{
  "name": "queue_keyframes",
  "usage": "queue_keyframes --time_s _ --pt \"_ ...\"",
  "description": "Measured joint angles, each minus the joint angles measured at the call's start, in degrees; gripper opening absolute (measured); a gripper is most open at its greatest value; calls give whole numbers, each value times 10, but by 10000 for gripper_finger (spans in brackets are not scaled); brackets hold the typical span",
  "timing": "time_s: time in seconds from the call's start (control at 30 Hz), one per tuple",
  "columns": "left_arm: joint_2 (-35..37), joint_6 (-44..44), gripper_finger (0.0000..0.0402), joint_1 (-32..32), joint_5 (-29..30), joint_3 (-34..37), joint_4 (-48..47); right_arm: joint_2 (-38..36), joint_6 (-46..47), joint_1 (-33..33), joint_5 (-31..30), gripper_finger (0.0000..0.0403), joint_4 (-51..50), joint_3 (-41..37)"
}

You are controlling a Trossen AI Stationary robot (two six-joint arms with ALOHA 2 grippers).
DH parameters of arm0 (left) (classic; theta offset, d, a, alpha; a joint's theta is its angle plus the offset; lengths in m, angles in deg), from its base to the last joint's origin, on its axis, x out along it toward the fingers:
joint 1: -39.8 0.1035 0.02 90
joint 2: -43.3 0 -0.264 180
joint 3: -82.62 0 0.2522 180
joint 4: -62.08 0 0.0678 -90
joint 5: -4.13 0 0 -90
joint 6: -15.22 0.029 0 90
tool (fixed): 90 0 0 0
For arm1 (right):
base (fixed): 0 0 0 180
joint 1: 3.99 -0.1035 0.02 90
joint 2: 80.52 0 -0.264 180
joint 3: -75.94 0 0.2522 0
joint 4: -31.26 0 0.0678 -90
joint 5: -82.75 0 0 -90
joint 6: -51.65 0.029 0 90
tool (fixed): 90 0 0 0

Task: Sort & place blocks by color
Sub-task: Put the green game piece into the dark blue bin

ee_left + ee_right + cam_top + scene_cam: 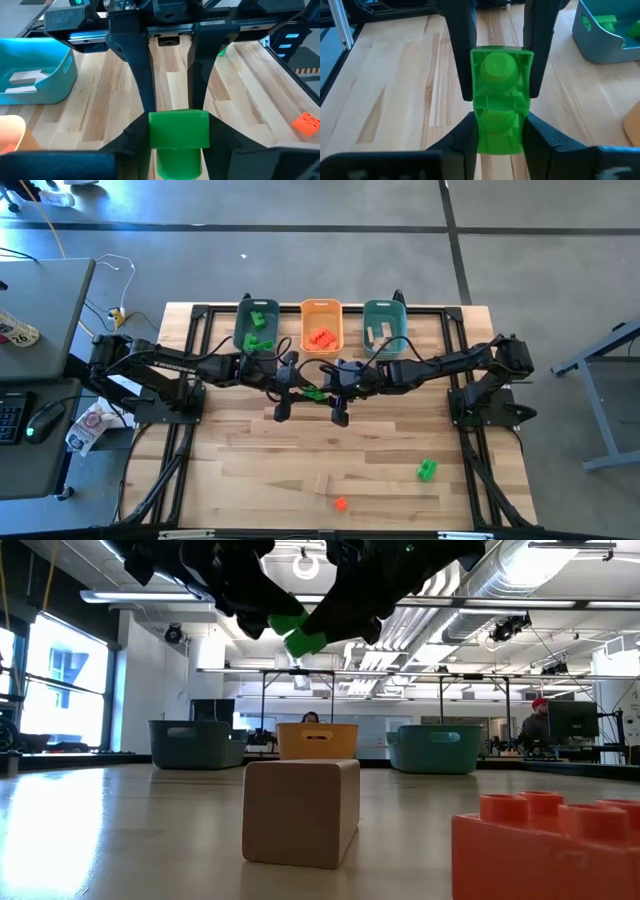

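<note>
Both end effectors pinch one green block above the counter's middle.

Nearest the front edge we see a red-orange block [341,503], a tan block [322,483] and a green block [427,470] lying on the counter [250,450]. Mid-counter, the left end effector [283,394] and the right end effector [338,397] meet in the air, each with its fingers pressed onto the same held green block [314,393]. Along the far edge stand a teal bin [257,327] with green blocks, an orange bin [322,327] with red-orange ones, and a second teal bin [384,326] with tan ones.
</note>
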Motion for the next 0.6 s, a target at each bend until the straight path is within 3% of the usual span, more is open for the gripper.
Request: queue_keyframes --time_s 0.33,0.6 --pt "0 25 108 0 35 -1 -56 0 -4 -18 -35 187 1 0" --pt "12 62 108 1 201 0 -165 0 25 -35 -22 216 -2 0"
